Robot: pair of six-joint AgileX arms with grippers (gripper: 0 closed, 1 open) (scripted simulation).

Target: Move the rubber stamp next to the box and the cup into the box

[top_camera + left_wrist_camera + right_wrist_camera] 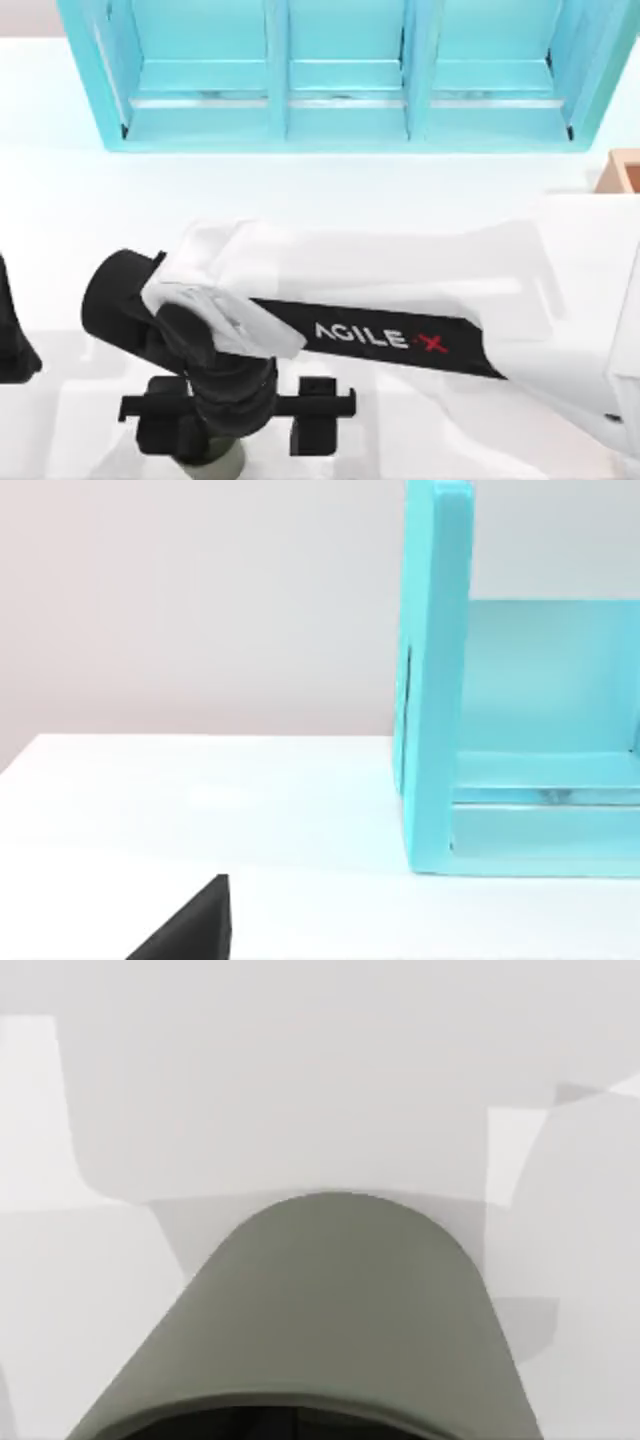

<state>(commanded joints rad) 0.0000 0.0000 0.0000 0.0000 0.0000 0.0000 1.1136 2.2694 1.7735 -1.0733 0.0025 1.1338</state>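
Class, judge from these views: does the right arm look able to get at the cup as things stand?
Probably yes: the right gripper is already directly over the cup at the table's near edge, nothing between. Its fingers are still open.

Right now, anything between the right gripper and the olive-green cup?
Nothing visible. The right gripper sits directly over the dark olive-green cylindrical cup at the table's near edge; the cup's wall sits close up in the right wrist view.

A turquoise shelf unit (340, 70) with 3 compartments stands on the white table (300, 190).
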